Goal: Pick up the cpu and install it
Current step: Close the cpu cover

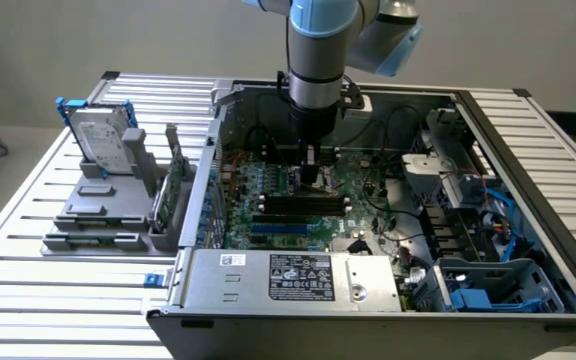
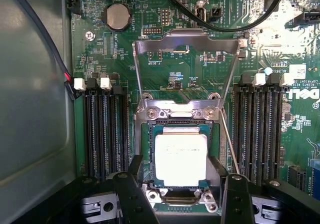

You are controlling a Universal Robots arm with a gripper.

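CPU (image 2: 181, 159) seated in socket (image 2: 175, 109), between RAM slots (image 2: 105, 129), under gripper (image 2: 182, 199). Fingers (image 2: 131, 194) spread, released, flanking chip; no contact seen. Pick and placement judged done; retention frame (image 2: 186, 42) upright, unlatched. Ext. view: gripper upper centre, inside case (image 1: 203, 195). Legible: "DELL" on mobo (image 2: 100, 49). PSU (image 1: 298, 279) label, lower centre: unreadable.

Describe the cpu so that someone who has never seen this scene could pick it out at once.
Find the open computer case and its green motherboard. Between two banks of long dark memory slots sits a metal-framed socket with its lid swung open. The cpu lies in it: a small flat square, alone in having a plain bright silver top.
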